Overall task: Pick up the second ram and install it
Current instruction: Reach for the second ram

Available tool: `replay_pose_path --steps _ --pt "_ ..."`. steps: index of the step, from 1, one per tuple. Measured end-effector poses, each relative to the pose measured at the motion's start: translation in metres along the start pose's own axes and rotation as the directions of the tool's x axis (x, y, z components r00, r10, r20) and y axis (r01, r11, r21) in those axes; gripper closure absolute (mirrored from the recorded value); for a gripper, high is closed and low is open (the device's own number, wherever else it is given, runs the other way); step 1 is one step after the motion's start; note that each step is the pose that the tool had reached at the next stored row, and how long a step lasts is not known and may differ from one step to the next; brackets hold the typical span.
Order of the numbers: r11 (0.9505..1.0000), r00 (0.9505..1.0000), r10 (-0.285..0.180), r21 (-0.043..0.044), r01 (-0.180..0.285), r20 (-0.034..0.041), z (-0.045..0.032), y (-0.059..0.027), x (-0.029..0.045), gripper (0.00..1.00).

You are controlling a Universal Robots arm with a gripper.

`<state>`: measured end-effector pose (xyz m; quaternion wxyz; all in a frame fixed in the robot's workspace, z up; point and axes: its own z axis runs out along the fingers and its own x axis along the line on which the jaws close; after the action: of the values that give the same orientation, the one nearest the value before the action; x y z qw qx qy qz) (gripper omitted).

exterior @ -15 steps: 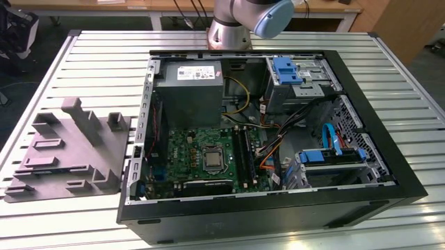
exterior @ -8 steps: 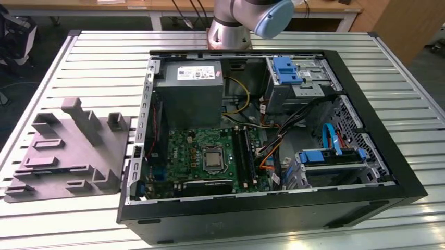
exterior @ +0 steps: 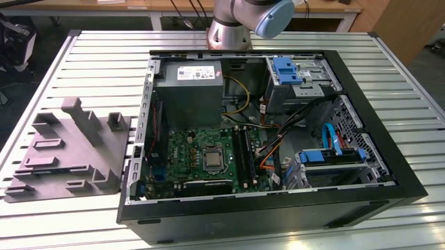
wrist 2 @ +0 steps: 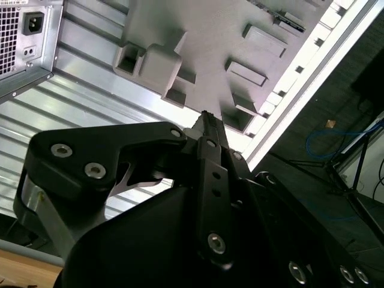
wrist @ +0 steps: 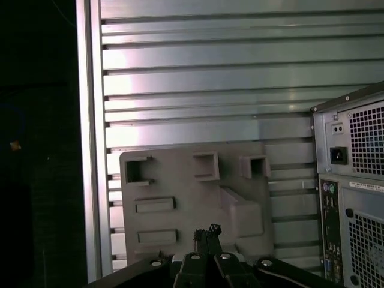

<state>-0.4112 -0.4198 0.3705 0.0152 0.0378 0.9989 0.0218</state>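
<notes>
Apparently this is not begun: in the first wrist view the gripper (wrist: 207, 231) hovers over the tray (wrist: 180, 180), and the pockets (wrist: 206, 165) just ahead of the fingertips look bare. In the second wrist view the fingers (wrist 2: 210, 162) are pressed together with nothing long or blue between them, and the case (wrist: 354, 180) stands off to one side. In the exterior view long dark strips (exterior: 248, 151) sit in the slots (exterior: 238, 151) by the CPU socket (exterior: 210, 159), well apart from the fingers. The ram is still in the tray's long holder.
</notes>
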Motion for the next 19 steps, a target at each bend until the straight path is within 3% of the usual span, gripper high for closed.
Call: replay_pose_path --steps 11,19 --pt "1.0000 1.0000 0.000 0.0000 0.000 -0.0004 0.0022 -0.0025 0.0015 0.90" --pt "1.0000 1.0000 0.000 0.0000 0.000 -0.0003 0.0085 -0.0112 0.0030 0.90"
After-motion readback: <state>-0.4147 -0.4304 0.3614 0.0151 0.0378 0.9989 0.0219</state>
